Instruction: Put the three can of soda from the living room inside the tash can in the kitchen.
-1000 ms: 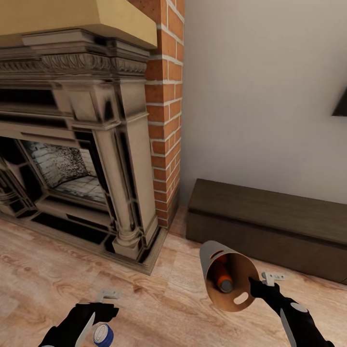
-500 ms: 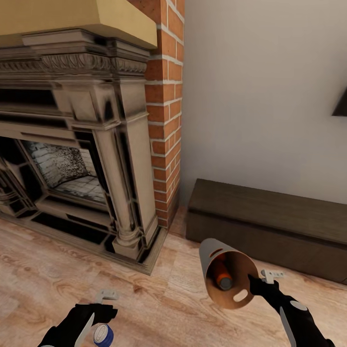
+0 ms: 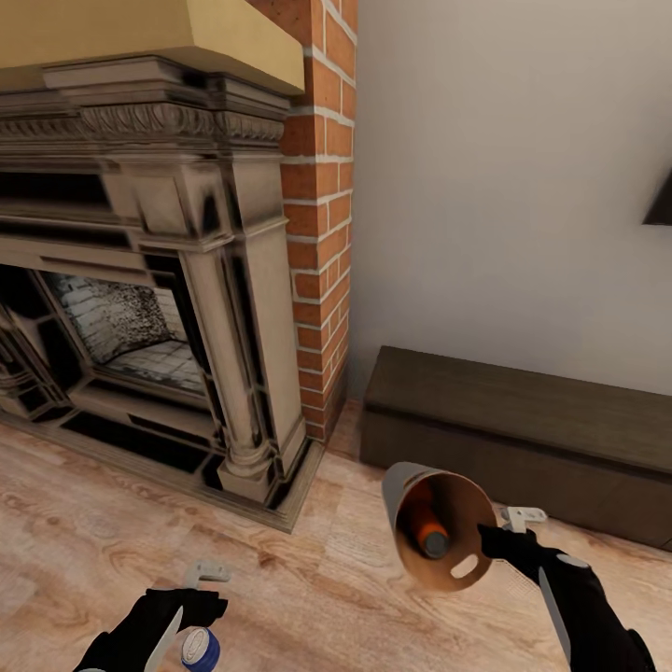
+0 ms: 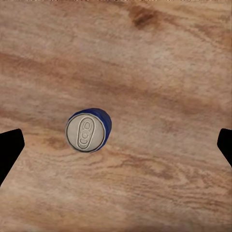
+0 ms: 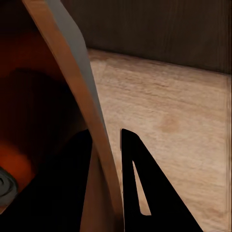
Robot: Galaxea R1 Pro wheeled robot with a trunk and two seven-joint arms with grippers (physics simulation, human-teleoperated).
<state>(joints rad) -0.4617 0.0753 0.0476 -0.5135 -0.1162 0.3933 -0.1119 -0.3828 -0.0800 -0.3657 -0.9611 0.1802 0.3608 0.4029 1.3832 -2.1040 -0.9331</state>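
Standing off-centre between spread left jaws, blue soda can point(image 4: 88, 130) untouched.

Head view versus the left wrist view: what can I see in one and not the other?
The head view alone has the fireplace, the brick column, a dark low cabinet, and the right gripper pinching the rim of the tilted trash can with an orange can inside. The left wrist view alone shows the blue can's pull tab from straight above, fingertips wide apart. Both share that can and the wood floor.
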